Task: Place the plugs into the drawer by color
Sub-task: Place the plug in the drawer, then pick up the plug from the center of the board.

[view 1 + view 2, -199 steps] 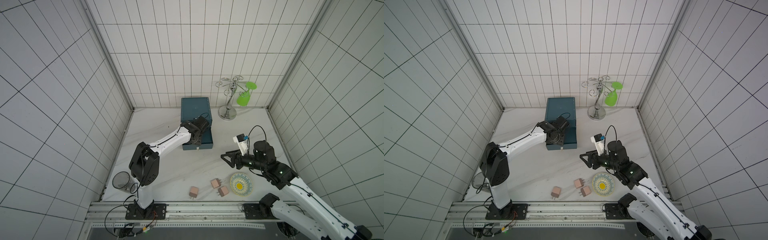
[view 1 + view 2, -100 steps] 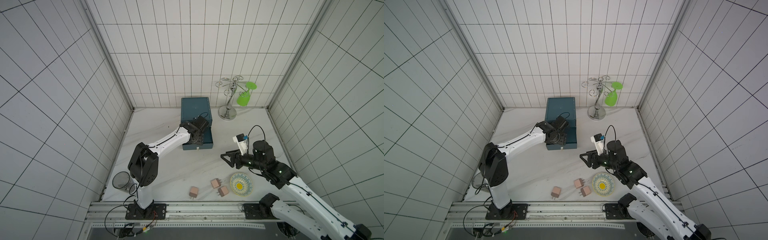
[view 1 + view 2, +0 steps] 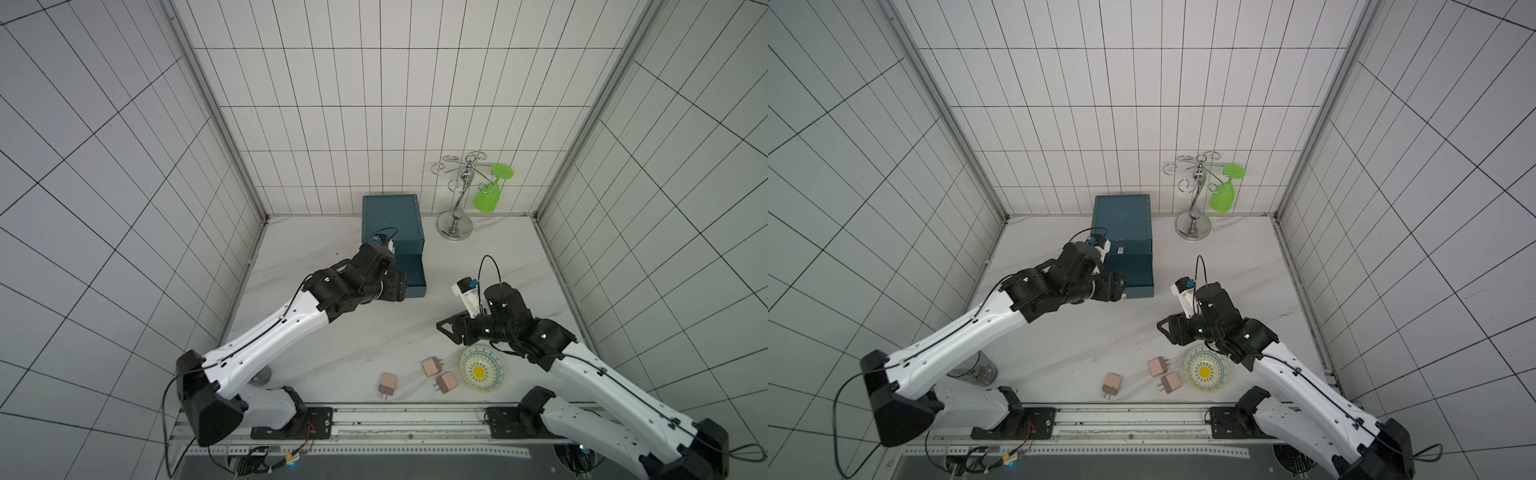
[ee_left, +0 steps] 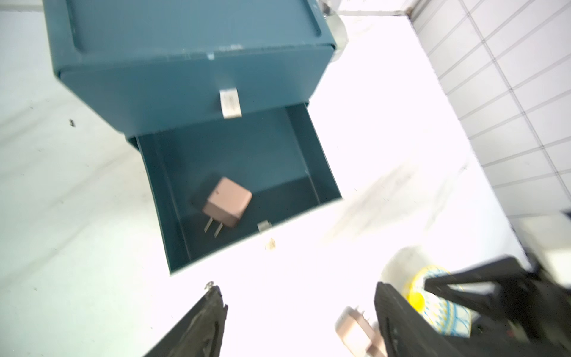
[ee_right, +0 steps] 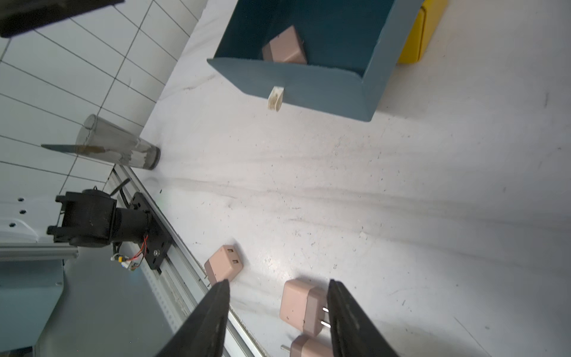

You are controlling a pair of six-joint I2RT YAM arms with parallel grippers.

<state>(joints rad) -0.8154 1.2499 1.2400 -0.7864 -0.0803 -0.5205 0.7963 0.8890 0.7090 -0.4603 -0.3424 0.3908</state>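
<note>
The teal drawer unit [image 3: 390, 220] stands at the back, its bottom drawer [image 4: 247, 154] pulled out. One pinkish-beige plug [image 4: 228, 202] lies inside that drawer, also seen in the right wrist view [image 5: 285, 49]. My left gripper [image 4: 298, 287] hovers open and empty just in front of the drawer [image 3: 398, 287]. Three more pinkish-beige plugs [image 3: 388, 381] [image 3: 432, 367] [image 3: 446, 381] lie on the table near the front edge. My right gripper [image 5: 278, 282] hangs open above them [image 3: 446, 328], and one plug [image 5: 301, 306] on the table shows between its jaws, untouched.
A patterned dish [image 3: 482, 370] sits right of the plugs, under my right arm. A chrome glass rack [image 3: 455, 226] with a green glass [image 3: 487, 197] stands at the back right. A clear tumbler [image 5: 117, 148] stands at the front left, near the rail.
My left gripper has opened wider and risen higher at the front of the drawer. The right arm has hardly moved.
</note>
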